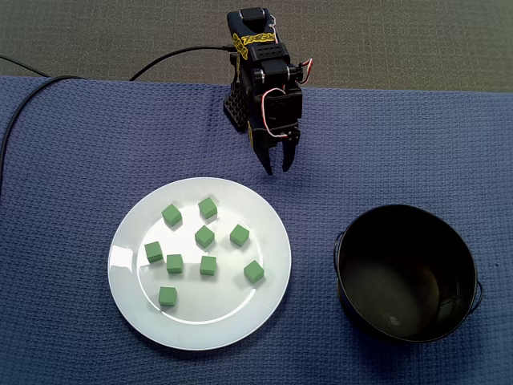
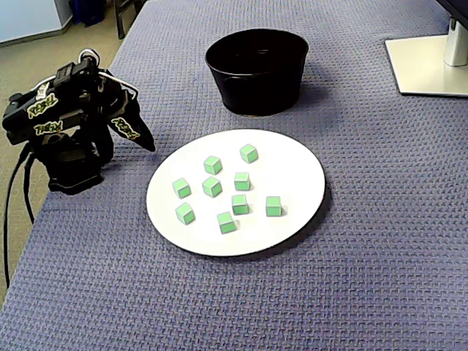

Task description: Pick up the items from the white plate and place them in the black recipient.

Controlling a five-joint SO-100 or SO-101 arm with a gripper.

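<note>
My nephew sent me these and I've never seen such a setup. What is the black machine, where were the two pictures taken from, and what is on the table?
The machine is a small black robot arm, folded up at the edge of a blue woven cloth. At its end is a two-finger gripper. One fixed view looks straight down; the other looks on slanting from the side. On the cloth lies a round white plate with nine small green cubes on it. Beside it stands a black round pot, which looks empty. The gripper holds nothing. Whether its fingers are fully closed is hard to tell.
</note>
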